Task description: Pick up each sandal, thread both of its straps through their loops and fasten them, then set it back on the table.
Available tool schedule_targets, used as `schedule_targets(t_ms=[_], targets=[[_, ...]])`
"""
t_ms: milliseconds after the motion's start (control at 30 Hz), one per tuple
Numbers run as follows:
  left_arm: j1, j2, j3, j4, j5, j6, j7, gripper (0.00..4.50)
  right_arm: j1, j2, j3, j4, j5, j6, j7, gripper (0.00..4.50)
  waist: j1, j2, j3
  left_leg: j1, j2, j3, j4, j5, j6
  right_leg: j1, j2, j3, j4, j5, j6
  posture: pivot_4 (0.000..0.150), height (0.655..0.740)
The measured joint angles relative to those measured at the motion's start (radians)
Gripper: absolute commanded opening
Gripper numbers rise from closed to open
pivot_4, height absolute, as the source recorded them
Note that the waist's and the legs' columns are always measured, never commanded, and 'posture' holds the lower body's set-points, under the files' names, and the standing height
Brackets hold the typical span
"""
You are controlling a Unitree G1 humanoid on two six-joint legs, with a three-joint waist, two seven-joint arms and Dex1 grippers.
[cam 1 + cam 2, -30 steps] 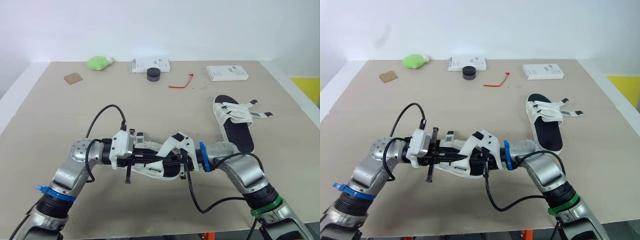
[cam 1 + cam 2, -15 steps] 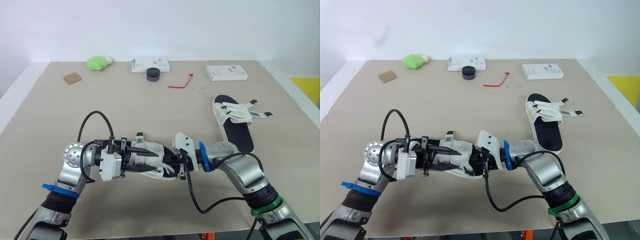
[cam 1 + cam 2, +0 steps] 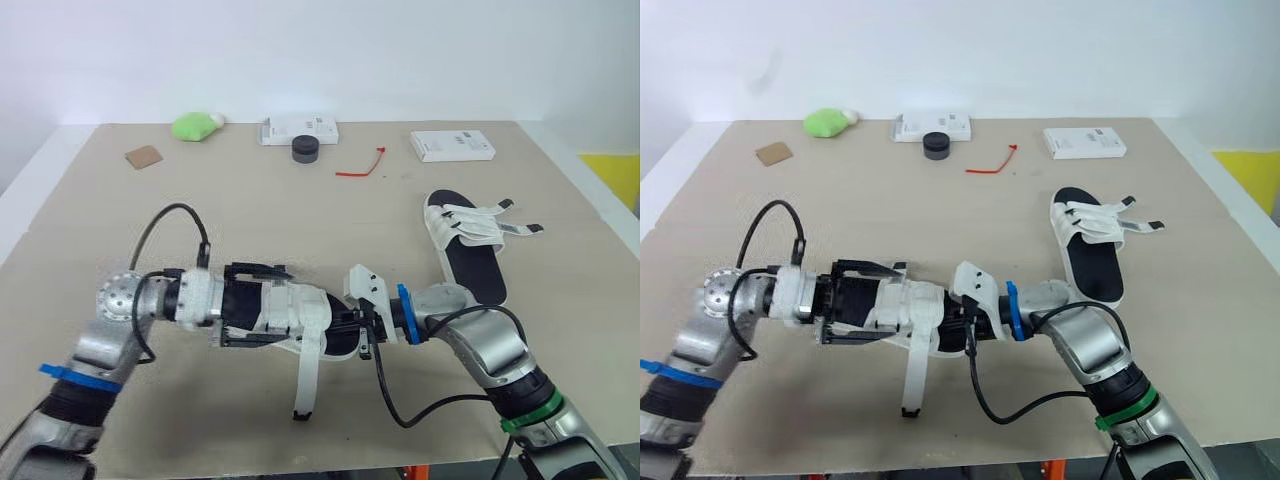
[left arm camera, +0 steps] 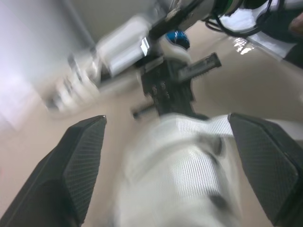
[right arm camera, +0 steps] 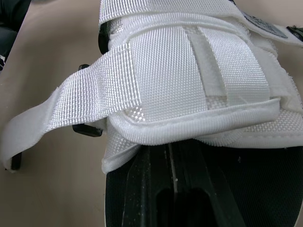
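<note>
Since half a second ago the left arm has rolled over and drawn back toward the left edge of the desk (image 3: 150, 220), and a loose strap (image 3: 305, 380) has dropped free of the held sandal (image 3: 300, 318), trailing toward the near edge. That sandal sits between the two arms, close to the near edge and about midway along it.

The left fingers (image 4: 78, 161) are spread wide on either side of the white upper, gripping nothing. The right fingers (image 5: 161, 189) lie pressed close together against the black sole from the toe side. They look clamped on it, since nothing else seems to carry the sandal.

In the right wrist view one band lies folded flat across the upper, while a second curls away unfastened. I judge the work to be partway through the first sandal, with at least one strap not yet fastened.

The second sandal (image 3: 468, 250) lies flat near the right edge, its straps splayed open and untouched.

The next move probably calls for the left fingers to reach down to the dangling strap, pinch it near its tip and steer that tip to its loop, while the right side holds the sole steady. Which loop it belongs to cannot be made out.
</note>
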Motion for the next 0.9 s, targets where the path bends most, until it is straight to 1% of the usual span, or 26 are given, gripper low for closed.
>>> schedule_targets(t_ms=[33, 67, 133, 233, 267, 333, 400, 467, 567, 600, 700, 867, 900], targets=[[0.0, 0.041, 0.005, -0.016, -0.054, 0.114, 0.02, 4.24, 0.0, 0.0, 0.0, 0.0, 0.0, 0.0, 0.0, 0.0, -0.001, 0.0, 0.0, 0.0, 0.0, -0.001, 0.0, 0.0, 0.0, 0.0, 0.0, -0.001, 0.001, -0.001, 0.0, 0.15, 0.74], [-0.002, 0.111, 0.016, -0.044, -0.175, 0.325, 0.049, 4.24, 0.0, 0.0, 0.0, 0.0, 0.0, 0.0, 0.0, 0.0, -0.002, 0.0, 0.0, 0.0, 0.0, -0.001, 0.0, 0.0, 0.0, 0.0, 0.0, -0.001, 0.001, -0.001, 0.0, 0.15, 0.74], [-0.006, 0.213, 0.024, -0.1, -0.388, 0.632, 0.068, 4.24, 0.0, 0.0, 0.0, 0.0, 0.0, 0.0, 0.001, 0.0, -0.003, 0.0, 0.001, 0.0, 0.0, -0.001, 0.0, 0.0, 0.001, 0.0, 0.0, -0.001, 0.001, -0.002, 0.0, 0.15, 0.74], [0.01, 0.291, 0.045, -0.191, -0.618, 0.9, 0.077, 4.24, 0.0, 0.005, 0.002, -0.001, 0.0, 0.001, -0.001, 0.0, -0.002, 0.0, 0.001, 0.0, 0.001, -0.001, 0.0, -0.001, 0.001, 0.0, 0.0, -0.001, 0.001, -0.002, -0.001, 0.15, 0.74], [0.021, 0.299, 0.052, -0.206, -0.641, 0.932, 0.077, 4.24, 0.0, 0.006, 0.002, -0.001, 0.0, 0.001, -0.001, 0.0, -0.001, 0.001, 0.001, 0.0, 0.001, -0.001, 0.0, -0.001, 0.001, 0.0, 0.0, -0.001, 0.001, -0.002, -0.001, 0.15, 0.74], [0.075, 0.316, 0.065, -0.249, -0.651, 0.972, 0.08, 4.24, 0.002, 0.008, 0.002, -0.003, 0.001, 0.002, -0.002, 0.0, -0.001, 0.002, 0.001, 0.001, 0.001, -0.001, -0.001, -0.001, 0.001, -0.001, 0.001, -0.001, 0.002, -0.003, -0.002, 0.15, 0.74], [0.155, 0.314, 0.069, -0.305, -0.603, 0.959, 0.088, 4.24, 0.004, 0.008, 0.001, -0.008, 0.001, 0.007, -0.003, 0.0, 0.0, 0.003, 0.002, 0.001, 0.001, 0.0, -0.002, -0.001, 0.001, -0.001, 0.001, -0.001, 0.002, -0.003, -0.004, 0.15, 0.74], [0.193, 0.285, 0.069, -0.333, -0.549, 0.934, 0.12, 4.24, 0.009, 0.006, -0.003, -0.013, 0.001, 0.013, -0.004, 0.0, 0.002, 0.003, 0.002, 0.001, 0.001, 0.0, -0.002, -0.001, 0.001, -0.001, 0.001, -0.001, 0.002, -0.003, -0.004, 0.15, 0.74], [0.211, 0.154, 0.037, -0.342, -0.426, 0.874, 0.245, 4.24, 0.021, 0.006, -0.004, -0.033, 0.002, 0.026, -0.008, 0.0, 0.004, 0.003, 0.001, 0.002, 0.001, 0.0, -0.001, -0.001, 0.001, 0.0, 0.001, -0.001, 0.002, -0.003, -0.005, 0.15, 0.74], [0.214, 0.126, 0.021, -0.342, -0.404, 0.866, 0.271, 4.24, 0.023, 0.007, -0.002, -0.039, 0.003, 0.03, -0.009, 0.0, 0.004, 0.003, 0.001, 0.002, 0.001, 0.0, -0.001, 0.0, 0.001, 0.0, 0.001, -0.001, 0.002, -0.003, -0.005, 0.15, 0.74], [0.213, 0.058, 0.007, -0.34, -0.374, 0.866, 0.327, 4.24, 0.03, 0.006, 0.0, -0.058, 0.004, 0.045, -0.013, 0.0, 0.003, 0.003, 0.001, 0.002, 0.001, 0.0, -0.001, -0.001, 0.001, 0.0, 0.001, 0.0, 0.002, -0.003, -0.005, 0.15, 0.74], [0.175, -0.037, 0.0, -0.305, -0.362, 0.889, 0.384, 4.24, 0.034, 0.004, -0.001, -0.07, 0.009, 0.06, -0.021, 0.0, 0.003, 0.003, 0.001, 0.002, 0.001, 0.0, -0.001, -0.001, 0.001, 0.0, 0.0, 0.0, 0.002, -0.002, -0.005, 0.15, 0.74], [0.173, -0.04, -0.002, -0.302, -0.362, 0.89, 0.385, 4.24, 0.035, 0.004, -0.001, -0.072, 0.009, 0.061, -0.021, 0.0, 0.003, 0.003, 0.001, 0.002, 0.0, 0.0, -0.001, -0.001, 0.001, 0.0, 0.0, 0.0, 0.002, -0.002, -0.004, 0.15, 0.74]])
